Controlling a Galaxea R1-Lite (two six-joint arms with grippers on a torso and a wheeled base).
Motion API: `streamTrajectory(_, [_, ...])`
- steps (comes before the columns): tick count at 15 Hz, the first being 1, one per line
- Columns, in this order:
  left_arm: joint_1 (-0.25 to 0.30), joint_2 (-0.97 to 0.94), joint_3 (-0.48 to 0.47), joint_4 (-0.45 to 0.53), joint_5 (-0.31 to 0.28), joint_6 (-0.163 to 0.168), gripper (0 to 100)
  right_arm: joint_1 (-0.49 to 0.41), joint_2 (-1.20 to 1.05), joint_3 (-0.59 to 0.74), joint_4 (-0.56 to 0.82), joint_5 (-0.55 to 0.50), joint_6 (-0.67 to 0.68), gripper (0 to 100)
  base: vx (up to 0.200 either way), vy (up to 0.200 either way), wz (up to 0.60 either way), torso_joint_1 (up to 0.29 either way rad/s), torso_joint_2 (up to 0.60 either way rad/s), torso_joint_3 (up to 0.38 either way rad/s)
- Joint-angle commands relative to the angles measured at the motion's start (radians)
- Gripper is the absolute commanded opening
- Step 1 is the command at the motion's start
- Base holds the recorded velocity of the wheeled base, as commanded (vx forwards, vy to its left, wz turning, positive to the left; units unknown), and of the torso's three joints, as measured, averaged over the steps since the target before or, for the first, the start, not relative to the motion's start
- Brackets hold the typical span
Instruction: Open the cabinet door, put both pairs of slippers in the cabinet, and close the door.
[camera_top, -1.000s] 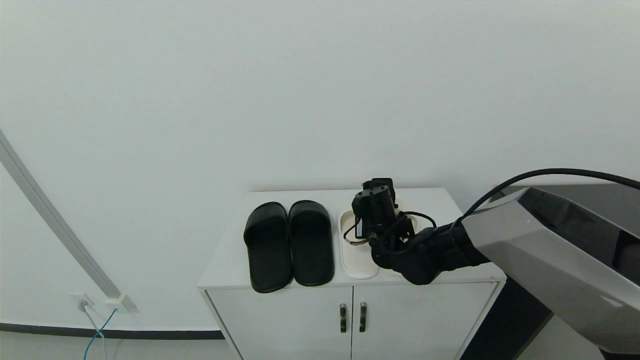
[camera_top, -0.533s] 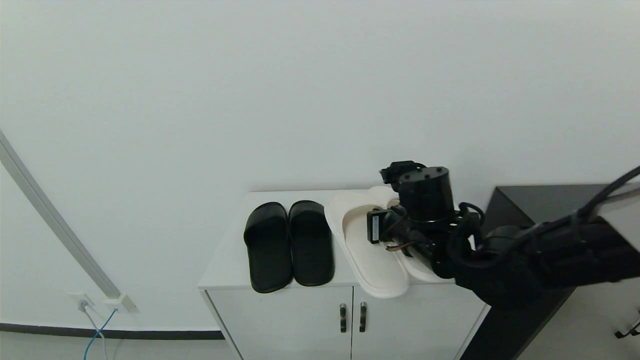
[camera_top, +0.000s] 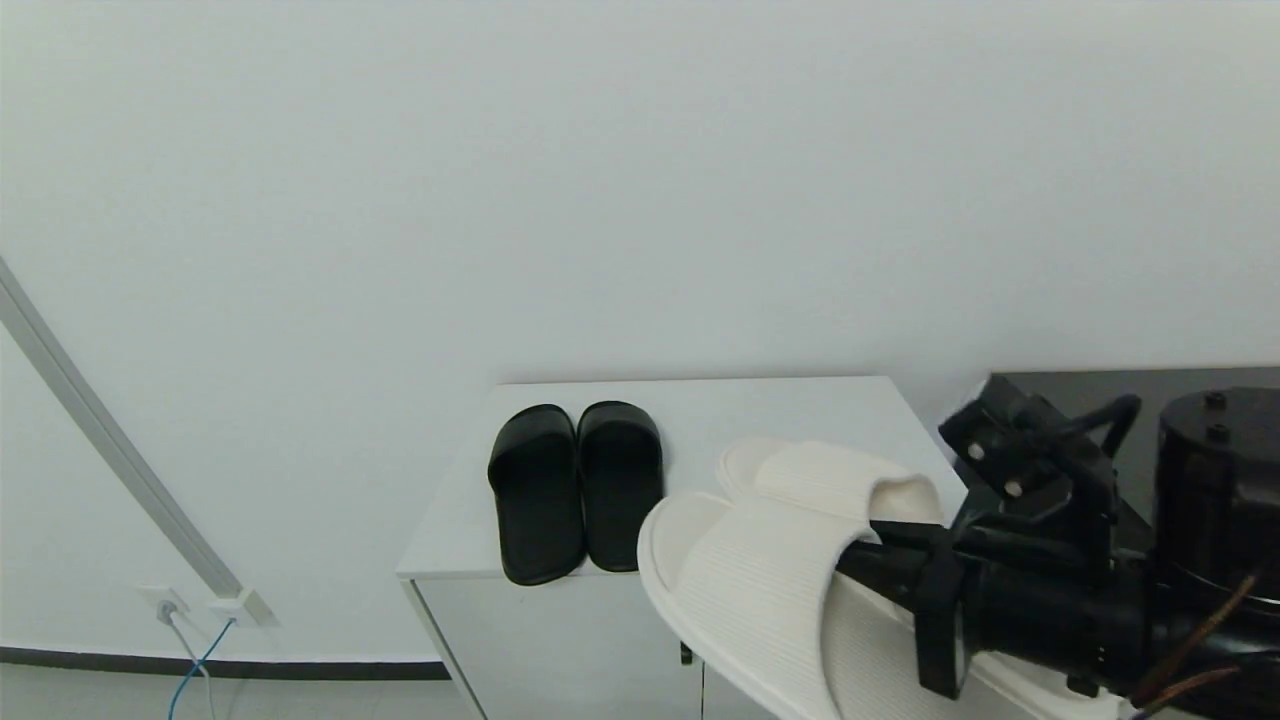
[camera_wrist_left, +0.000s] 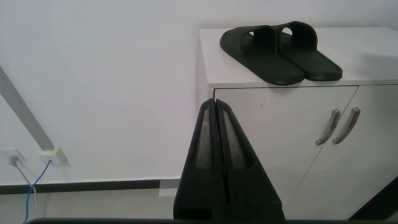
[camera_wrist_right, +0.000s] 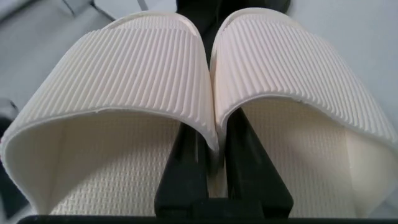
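A plain white wall (camera_top: 600, 200) backs the scene, with a grey trunking strip (camera_top: 100, 430) slanting down it at 9 o'clock to a socket (camera_top: 165, 603), from which a blue cable (camera_top: 195, 665) drops at 8 o'clock. A white cabinet (camera_top: 800, 400) stands against the wall, and a dark unit (camera_top: 1100, 385) sits just beside it at its 3 o'clock. In the left wrist view both doors (camera_wrist_left: 280, 143) are closed, their two handles (camera_wrist_left: 339, 126) side by side at the middle seam. The black slippers (camera_top: 575, 490) lie flat and touching each other on the cabinet top's 9 o'clock half, heels at the front edge and toes pointing to 12 o'clock. The white slippers (camera_top: 770, 580) are at 4 o'clock from the black pair, side by side and tilted, toes towards 10 o'clock, hiding the cabinet's front right part; whether they touch the top I cannot tell. The right gripper (camera_top: 880, 560) comes in from 3 o'clock and has hold of them: in the right wrist view one of its fingers (camera_wrist_right: 186, 174) runs under each ribbed strap, and the two are closed on the adjoining inner sides of the pair. The left gripper (camera_wrist_left: 216, 109) hangs low, off the cabinet's left front corner, its fingers pressed together with nothing between them.
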Motion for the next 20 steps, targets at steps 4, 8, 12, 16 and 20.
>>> streamTrajectory(4, [0.0, 0.001, 0.0, 0.0, -0.003, 0.0, 0, -0.054, -0.046, 0.125, -0.064, 0.035, -0.232, 0, 0.0, 0.0, 0.0, 0.0, 0.0, 0.0])
streamTrajectory(8, [0.0, 0.001, 0.0, 0.0, -0.004, 0.002, 0, -0.003, 0.02, 0.103, -0.15, 0.061, -0.106, 0, 0.0, 0.0, 0.0, 0.0, 0.0, 0.0])
streamTrajectory(12, [0.0, 0.001, 0.0, 0.0, -0.004, 0.002, 0, -0.001, 0.107, 0.113, -0.282, 0.049, -0.107, 0, -0.1, 0.0, 0.0, 0.002, 0.0, 0.002])
streamTrajectory(16, [0.0, 0.001, 0.0, 0.0, -0.004, 0.002, 0, -0.001, 0.116, 0.113, -0.294, 0.049, -0.106, 0, -0.2, 0.0, 0.0, 0.013, 0.01, 0.001])
streamTrajectory(20, [0.0, 0.001, 0.0, 0.0, -0.004, 0.002, 0, -0.001, 0.118, 0.126, -0.296, 0.052, -0.106, 0, -0.15, 0.0, 0.0, -0.003, 0.0, 0.002])
